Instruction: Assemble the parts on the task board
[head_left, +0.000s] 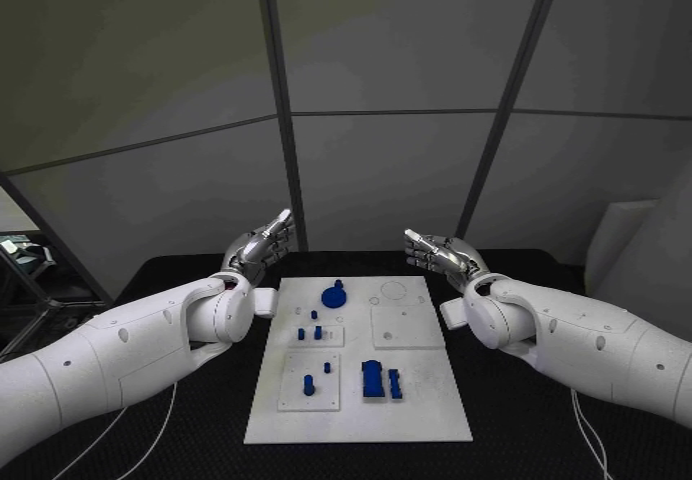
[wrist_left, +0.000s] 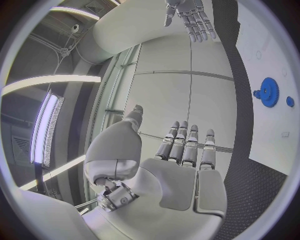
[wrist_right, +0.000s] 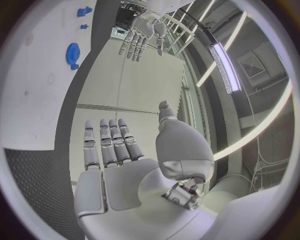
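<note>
Grey wall panels stand behind the black counter (head_left: 173, 275). The white task board (head_left: 418, 400) lies at the middle before me. My left hand (head_left: 263, 243) hovers off the board's 11 o'clock corner, my right hand (head_left: 440, 250) off its 1 o'clock corner; both have fingers (wrist_left: 187, 145) spread wide, holding nothing. A blue gear (head_left: 335, 296) sits at the board's 12 o'clock end, small blue pegs (head_left: 309, 331) near centre, and what looks like a blue block (head_left: 374, 380) toward 6 o'clock.
</note>
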